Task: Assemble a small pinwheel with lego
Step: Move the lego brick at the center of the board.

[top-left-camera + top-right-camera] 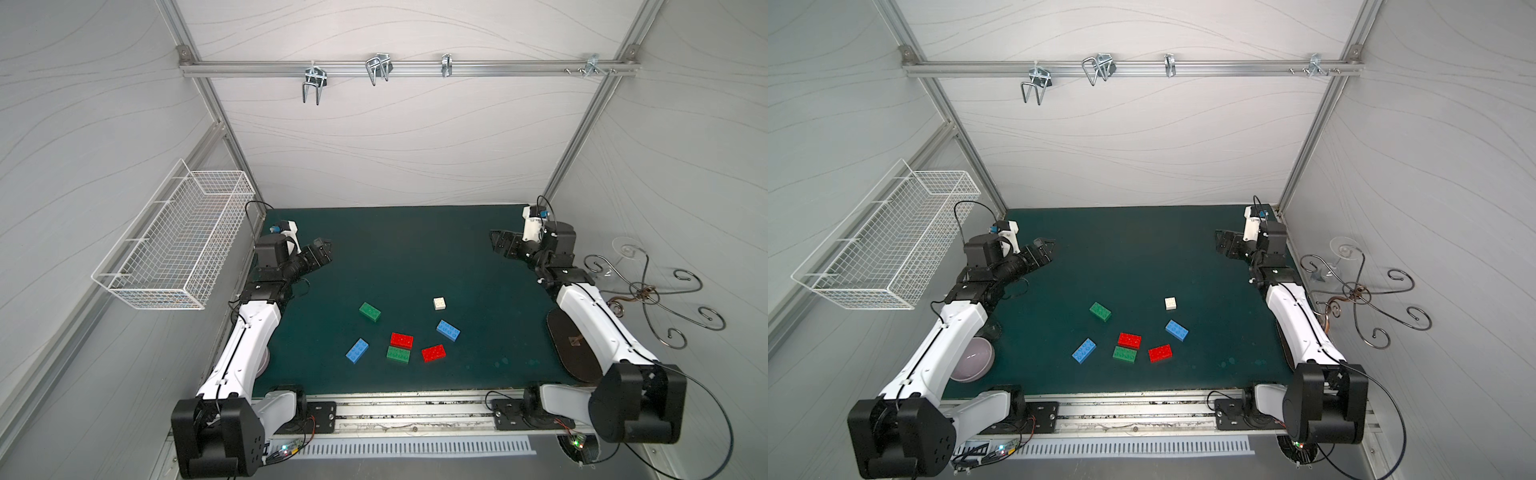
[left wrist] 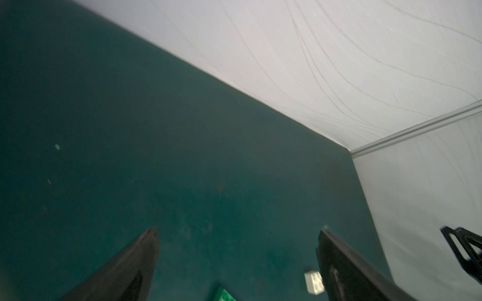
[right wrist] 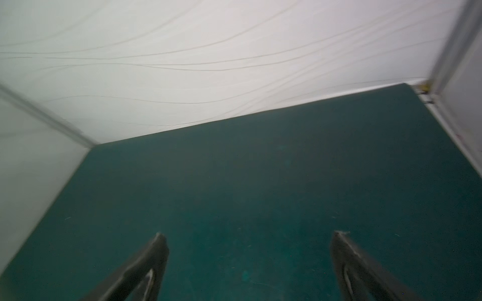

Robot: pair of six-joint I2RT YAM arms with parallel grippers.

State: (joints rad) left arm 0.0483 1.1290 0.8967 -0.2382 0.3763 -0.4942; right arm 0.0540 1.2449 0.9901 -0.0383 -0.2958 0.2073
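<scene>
Seven pieces in all, found the lego (image 1: 402,340) unjoined on the green mat (image 1: 395,257), left gripper (image 2: 238,230) and right gripper (image 3: 249,233) spread wide, empty.

I have bare worktop (image 1: 395,249) beyond the white brick (image 1: 439,303); nearer than it, scattered coloured bricks (image 1: 402,340) crowd my path.

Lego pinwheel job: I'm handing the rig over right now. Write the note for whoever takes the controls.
Left gripper: open, empty, at the mat's far left side.
Right gripper: open, empty, far right side.
Bricks, all seven on the mat: white brick, far green brick, right blue brick, middle red brick, near green brick, right red brick, left blue brick.
Done: nothing looks joined; middle red and near green only lie side by side.
Left: the whole pinwheel.
</scene>
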